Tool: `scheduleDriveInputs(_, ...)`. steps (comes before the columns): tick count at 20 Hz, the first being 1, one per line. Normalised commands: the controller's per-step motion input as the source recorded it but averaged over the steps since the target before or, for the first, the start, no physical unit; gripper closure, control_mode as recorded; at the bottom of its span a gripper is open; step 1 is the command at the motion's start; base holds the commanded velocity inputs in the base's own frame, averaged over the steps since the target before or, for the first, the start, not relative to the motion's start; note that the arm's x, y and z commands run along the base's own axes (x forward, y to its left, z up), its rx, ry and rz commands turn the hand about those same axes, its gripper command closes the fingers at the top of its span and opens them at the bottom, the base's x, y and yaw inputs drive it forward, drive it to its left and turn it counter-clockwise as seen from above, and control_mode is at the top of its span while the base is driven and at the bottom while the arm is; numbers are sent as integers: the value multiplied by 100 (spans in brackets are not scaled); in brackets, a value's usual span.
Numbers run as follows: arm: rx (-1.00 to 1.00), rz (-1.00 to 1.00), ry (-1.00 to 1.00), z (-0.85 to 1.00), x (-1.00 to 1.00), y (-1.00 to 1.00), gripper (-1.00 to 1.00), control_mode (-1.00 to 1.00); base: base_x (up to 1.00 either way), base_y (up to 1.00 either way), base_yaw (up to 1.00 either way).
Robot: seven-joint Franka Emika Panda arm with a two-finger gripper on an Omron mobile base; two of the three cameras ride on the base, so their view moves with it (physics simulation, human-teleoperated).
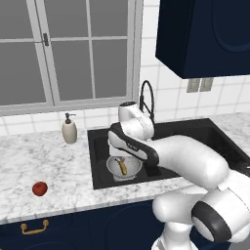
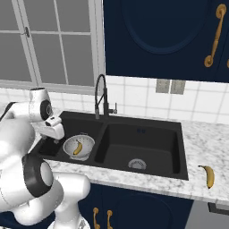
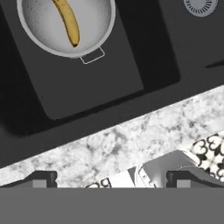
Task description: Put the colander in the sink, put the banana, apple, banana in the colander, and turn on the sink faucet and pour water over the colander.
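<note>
Marble counter (image 1: 49,161) with black sink (image 2: 152,134): the colander (image 2: 78,146) sits in the left basin holding one banana (image 2: 78,148), while the apple (image 1: 40,188), second banana (image 2: 208,175) and faucet (image 2: 102,96) remain; the gripper (image 3: 111,178) is wide open, empty.

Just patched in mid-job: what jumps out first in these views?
The colander sits in the left basin of the black sink with one banana already inside it. The open gripper hangs above the sink's front edge, holding nothing. Two fruits lie out on the marble counter: a red apple left of the sink and a second banana to its right.
</note>
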Motion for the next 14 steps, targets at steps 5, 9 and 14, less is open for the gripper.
scheduleDriveInputs(5,0,13,-17,54,-83,25,-100,-100,0,0,0)
scheduleDriveInputs(9,1,24,-7,46,-56,39,-100,-100,0,0,0)
scheduleDriveInputs(14,0,19,-2,26,-14,53,-100,-100,0,0,0)
